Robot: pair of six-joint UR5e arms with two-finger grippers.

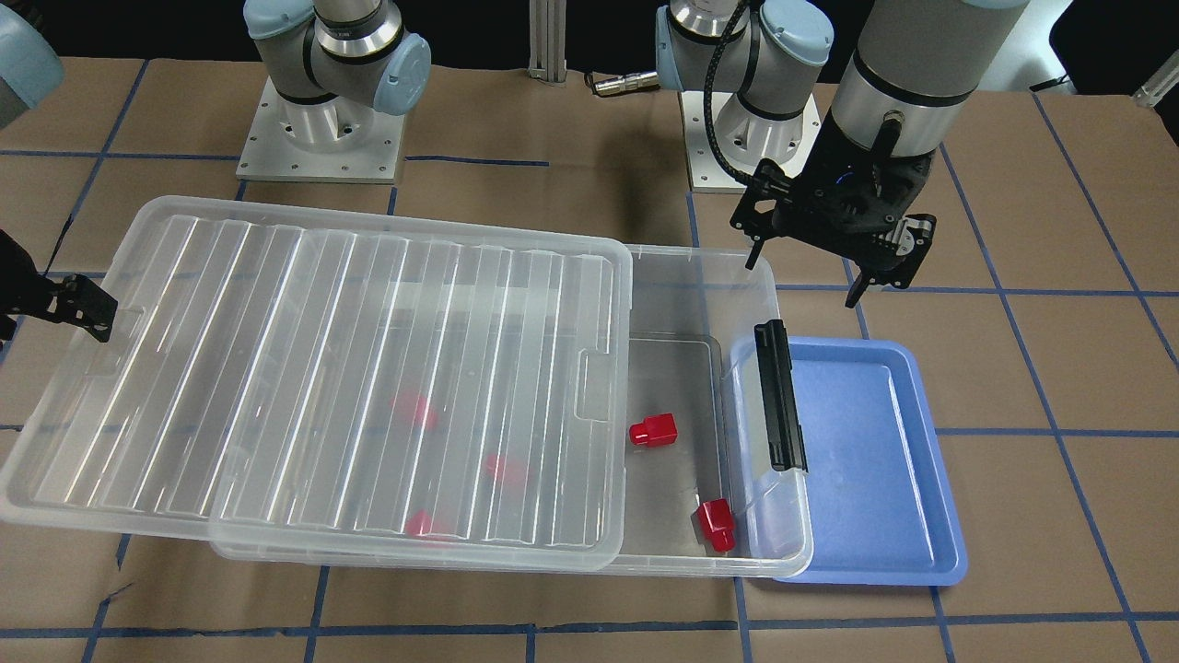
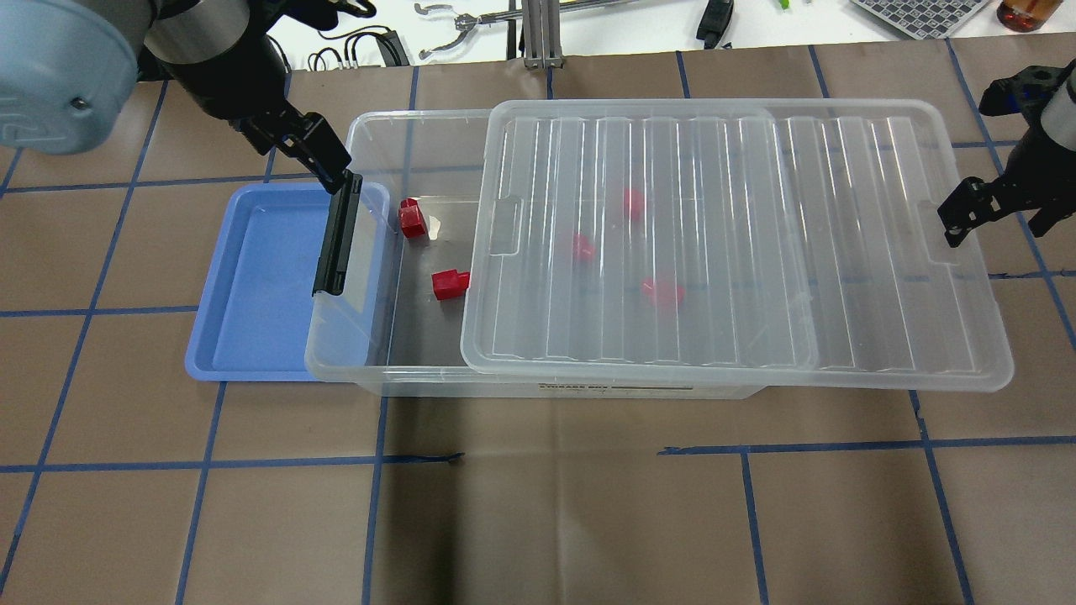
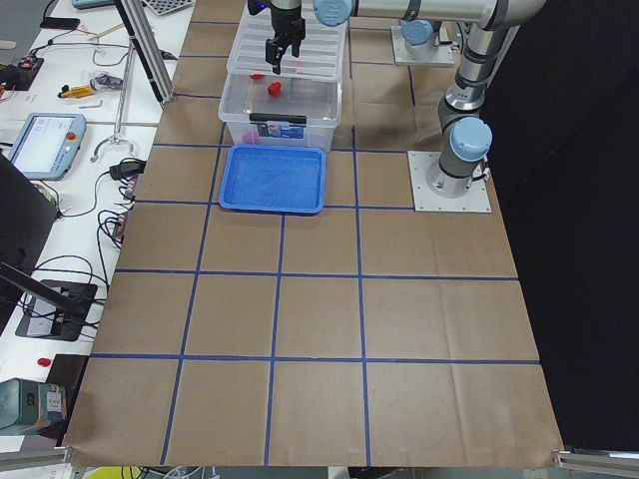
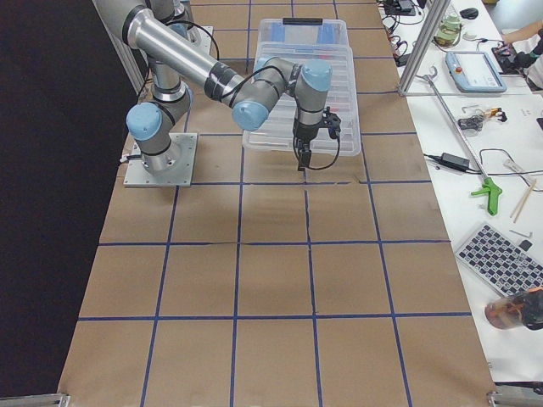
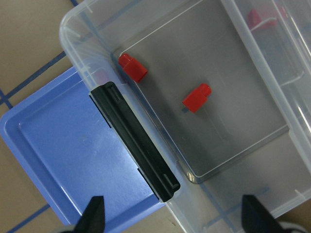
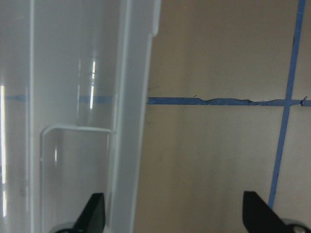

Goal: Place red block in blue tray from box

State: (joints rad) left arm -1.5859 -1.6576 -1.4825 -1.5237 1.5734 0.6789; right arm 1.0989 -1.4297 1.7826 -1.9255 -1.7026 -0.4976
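Observation:
The clear box (image 2: 370,353) lies across the table, its ribbed lid (image 2: 731,244) slid toward my right so the left end is uncovered. Two red blocks (image 2: 412,218) (image 2: 450,284) lie in the uncovered end; they also show in the left wrist view (image 5: 132,67) (image 5: 197,97). Three more red blocks (image 2: 633,203) show blurred under the lid. The empty blue tray (image 2: 261,286) sits at the box's left end, partly under its black latch (image 2: 336,235). My left gripper (image 2: 332,168) is open and empty above the latch end. My right gripper (image 2: 996,214) is open at the lid's right edge.
The table is brown paper with a blue tape grid (image 2: 538,454). The two arm bases (image 1: 318,120) (image 1: 751,129) stand behind the box in the front-facing view. Tools, cables and a tablet lie on the side bench (image 3: 60,140) beyond the table.

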